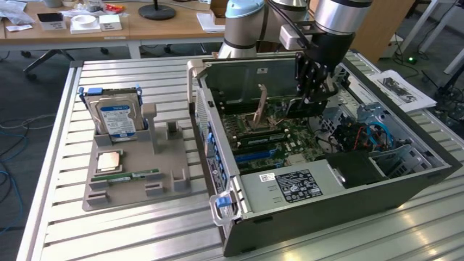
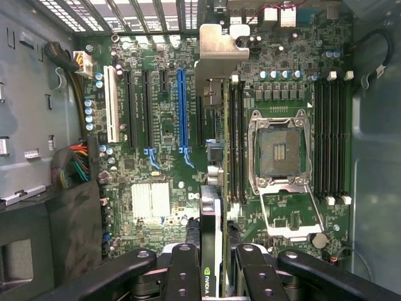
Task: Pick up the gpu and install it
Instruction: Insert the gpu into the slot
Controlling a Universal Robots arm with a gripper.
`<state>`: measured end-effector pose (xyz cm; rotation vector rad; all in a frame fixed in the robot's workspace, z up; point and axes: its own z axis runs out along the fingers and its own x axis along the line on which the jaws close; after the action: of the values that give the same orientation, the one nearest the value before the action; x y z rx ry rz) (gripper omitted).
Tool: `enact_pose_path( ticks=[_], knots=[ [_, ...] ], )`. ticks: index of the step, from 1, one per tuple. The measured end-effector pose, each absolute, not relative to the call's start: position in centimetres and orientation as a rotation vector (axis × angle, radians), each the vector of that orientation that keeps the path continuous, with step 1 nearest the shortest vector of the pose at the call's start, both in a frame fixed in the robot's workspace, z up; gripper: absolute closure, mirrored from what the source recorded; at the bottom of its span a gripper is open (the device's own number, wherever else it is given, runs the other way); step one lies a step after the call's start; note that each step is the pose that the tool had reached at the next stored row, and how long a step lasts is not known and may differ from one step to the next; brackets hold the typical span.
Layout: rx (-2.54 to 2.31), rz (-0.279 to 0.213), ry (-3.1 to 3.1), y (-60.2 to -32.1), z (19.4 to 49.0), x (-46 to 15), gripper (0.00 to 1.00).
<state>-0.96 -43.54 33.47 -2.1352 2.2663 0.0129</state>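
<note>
Above motherboard [image 2: 156, 125], gripper [image 2: 216, 263] pinching gpu [image 2: 211, 213] on edge; long axis parallel to blue slot [image 2: 182, 106], bracket [image 2: 220, 53] toward vented wall.

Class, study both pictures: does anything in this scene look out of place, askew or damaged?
The CPU socket on the motherboard stands open and empty, its metal retention frame flipped back. The gpu, clamped in the gripper, looks straight. No damage shows.

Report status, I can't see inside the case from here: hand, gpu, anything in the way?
Hand shut on gpu. Card edge-on above motherboard. Blue slot bare, nothing across it.
</note>
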Motion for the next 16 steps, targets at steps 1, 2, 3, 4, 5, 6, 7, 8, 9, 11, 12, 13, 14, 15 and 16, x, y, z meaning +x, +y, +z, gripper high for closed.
enact_pose_path(
  ticks=[1, 2, 3, 4, 5, 6, 7, 8, 9, 11, 12, 13, 14, 15, 16],
  knots=[
    [-2.135, 0.013, 2.266, -43.54, 33.46, -0.96, 0.73],
    [-2.135, 0.013, 2.267, -43.54, 33.46, -0.97, 0.73],
    [-2.135, 0.012, 2.267, -43.54, 33.46, -0.96, 0.73],
    [-2.135, 0.012, 2.267, -43.54, 33.46, -0.97, 0.73],
    [-2.135, 0.013, 2.266, -43.54, 33.45, -0.96, 0.73],
    [-2.135, 0.013, 2.266, -43.54, 33.45, -0.96, 0.73],
    [-2.135, 0.013, 2.266, -43.54, 33.43, -0.96, 0.73],
    [-2.135, 0.013, 2.266, -43.54, 33.38, -0.96, 0.73],
    [-2.135, 0.013, 2.266, -43.54, 33.32, -0.96, 0.73],
    [-2.135, 0.013, 2.266, -43.54, 33.17, -0.97, 0.73],
    [-2.135, 0.013, 2.266, -43.54, 33.09, -0.96, 0.73],
    [-2.135, 0.013, 2.266, -43.54, 33.01, -0.97, 0.73],
    [-2.135, 0.013, 2.266, -43.54, 32.93, -0.96, 0.73],
    [-2.135, 0.013, 2.266, -43.54, 32.86, -0.96, 0.73],
    [-2.135, 0.013, 2.266, -43.54, 32.78, -0.96, 0.73]
  ],
)
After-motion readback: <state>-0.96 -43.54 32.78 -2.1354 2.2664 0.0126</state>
